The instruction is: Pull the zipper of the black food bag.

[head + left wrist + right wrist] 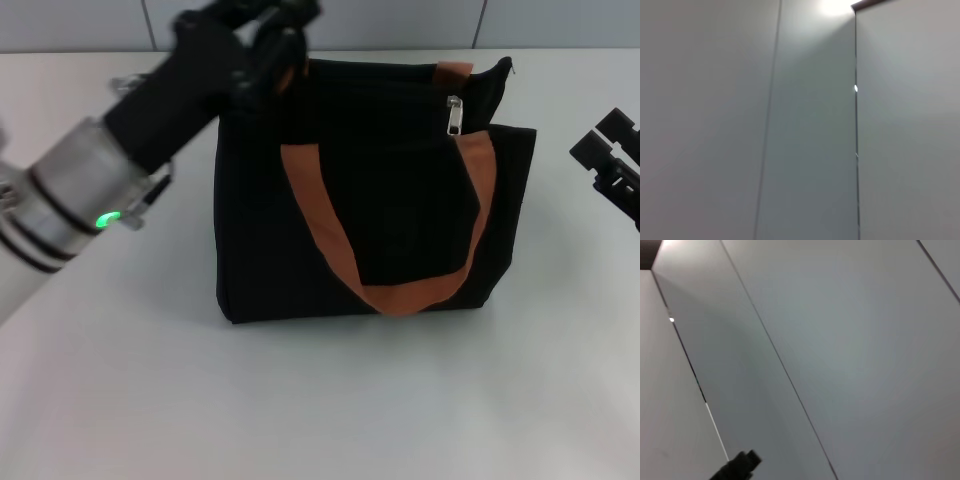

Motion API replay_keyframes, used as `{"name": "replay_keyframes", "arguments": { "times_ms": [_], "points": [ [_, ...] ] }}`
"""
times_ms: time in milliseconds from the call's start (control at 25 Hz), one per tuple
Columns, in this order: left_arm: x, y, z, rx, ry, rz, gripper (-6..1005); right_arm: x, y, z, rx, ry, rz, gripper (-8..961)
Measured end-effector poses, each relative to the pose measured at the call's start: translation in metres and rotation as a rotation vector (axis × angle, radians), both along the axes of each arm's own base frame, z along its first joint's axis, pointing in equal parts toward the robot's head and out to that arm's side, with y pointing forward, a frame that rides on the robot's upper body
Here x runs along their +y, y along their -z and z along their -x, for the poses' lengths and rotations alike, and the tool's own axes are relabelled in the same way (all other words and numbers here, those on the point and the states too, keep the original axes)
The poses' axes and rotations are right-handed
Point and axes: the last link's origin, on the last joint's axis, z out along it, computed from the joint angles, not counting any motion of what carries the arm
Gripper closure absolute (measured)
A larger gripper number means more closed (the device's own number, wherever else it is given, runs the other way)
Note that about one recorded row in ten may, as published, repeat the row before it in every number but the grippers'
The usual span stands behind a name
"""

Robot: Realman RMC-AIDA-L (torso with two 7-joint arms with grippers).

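The silver zipper pull hangs at the black food bag's top right. The left gripper sits at the opposite top corner, grip unreadable; the right gripper, nearer, waits spread apart.

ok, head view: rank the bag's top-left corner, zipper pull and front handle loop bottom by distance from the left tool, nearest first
1. Top-left corner of the black food bag: right at the left tool, far left.
2. Zipper: along the top edge, toward the right.
3. Bottom of the front handle loop: low on the front, farthest.
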Motion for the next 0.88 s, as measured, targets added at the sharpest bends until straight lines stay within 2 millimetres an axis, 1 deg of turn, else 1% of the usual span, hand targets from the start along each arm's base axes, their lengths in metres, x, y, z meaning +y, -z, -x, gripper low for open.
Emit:
{"name": "replay_keyframes", "arguments": {
  "times_ms": [40, 80, 160, 200, 320, 480, 520, 560, 720, 760, 800, 840, 880],
  "points": [
    [-0.002, -0.003, 0.003, -0.008, -0.002, -0.007, 766, -0.001, 0.001, 0.0, -0.001, -0.004, -0.014, 157],
    [-0.007, -0.008, 0.008, -0.025, 0.001, -0.019, 741, -0.002, 0.002, 0.001, -0.003, -0.007, -0.021, 152],
    [-0.007, -0.008, 0.008, -0.025, 0.001, -0.019, 690, -0.002, 0.003, 0.002, -0.005, -0.013, -0.017, 141],
    [-0.019, -0.022, 0.02, -0.057, 0.012, -0.037, 664, -0.002, 0.003, 0.002, -0.005, -0.013, -0.017, 135],
    [-0.038, -0.037, 0.038, -0.05, 0.032, -0.027, 588, -0.001, 0.003, 0.004, -0.008, -0.025, -0.024, 130],
    [-0.075, -0.063, 0.072, -0.023, 0.01, -0.048, 385, -0.003, 0.003, 0.004, -0.009, -0.028, -0.042, 131],
    [-0.075, -0.063, 0.072, -0.023, 0.01, -0.048, 356, -0.003, 0.003, 0.004, -0.009, -0.028, -0.042, 131],
    [-0.089, -0.073, 0.088, -0.004, -0.045, -0.083, 326, -0.003, 0.004, 0.005, -0.013, -0.034, -0.051, 132],
    [-0.109, -0.082, 0.107, 0.031, -0.098, -0.094, 209, -0.005, 0.004, 0.006, -0.018, -0.048, -0.069, 132],
    [-0.119, -0.079, 0.11, 0.093, -0.068, -0.026, 180, -0.005, 0.003, 0.008, -0.015, -0.059, -0.07, 133],
    [-0.119, -0.079, 0.11, 0.093, -0.068, -0.026, 177, -0.005, 0.003, 0.008, -0.015, -0.059, -0.07, 133],
    [-0.124, -0.076, 0.11, 0.131, -0.043, 0.021, 175, -0.005, 0.003, 0.009, -0.014, -0.071, -0.068, 133],
    [-0.132, -0.064, 0.107, 0.208, 0.028, 0.133, 172, -0.007, 0.001, 0.013, -0.034, -0.129, -0.054, 133]
  ]
}}
